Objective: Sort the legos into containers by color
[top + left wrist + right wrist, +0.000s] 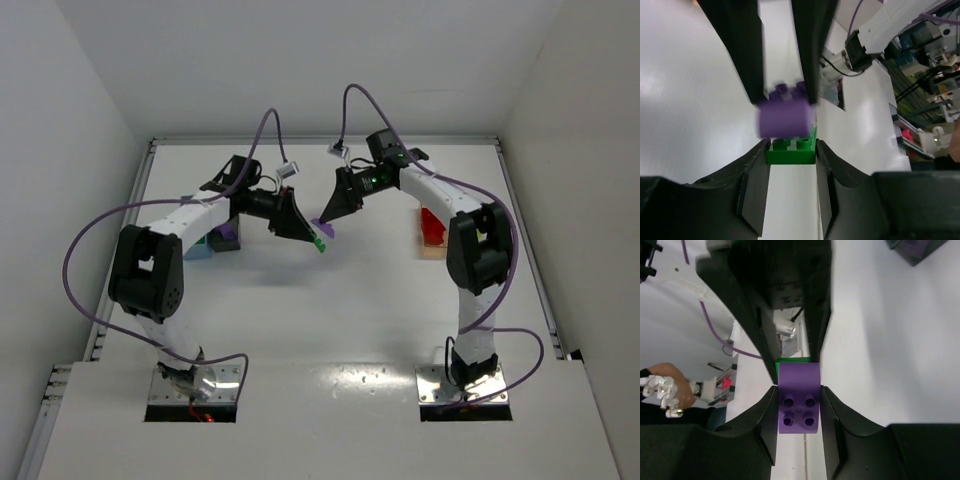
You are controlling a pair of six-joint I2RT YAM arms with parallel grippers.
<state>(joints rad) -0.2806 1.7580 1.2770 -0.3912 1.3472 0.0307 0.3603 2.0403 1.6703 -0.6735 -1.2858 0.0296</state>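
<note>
Starting at the left, Ben: which containers show from above?

Two, Ana; a light blue bin (pixel 196 249) and, touching its right side, a dark grey bin (pixel 224 243) with purple pieces (pixel 228 232) in it; both stand on the white table (pixel 320 330) and are partly hidden by the left arm.

And the left claw (pixel 308 236)?

It reaches to mid-table, well apart from those bins; its own camera shows both fingers (pixel 756 175) pressed on the sides of a green brick (pixel 790 151); it is clamped on that brick, with the studs facing away from the wrist.

What meets it there?

A purple brick (pixel 786 119), blurred in that view; it sits right against the studded side of the green brick; I cannot tell whether the two are pushed together or only touching.

Who has the purple one?

The right claw (pixel 328 220); in the right wrist view its fingers (pixel 767 415) grip the purple brick's two sides, so it is clamped on it; the studded top faces the camera, and a sliver of green shows just behind; the two claws point tip to tip above the table.

Further right?

A peach-orange bin (pixel 432 247) stands near the right arm; it holds red pieces (pixel 432 222); it is well apart from both claws.
</note>
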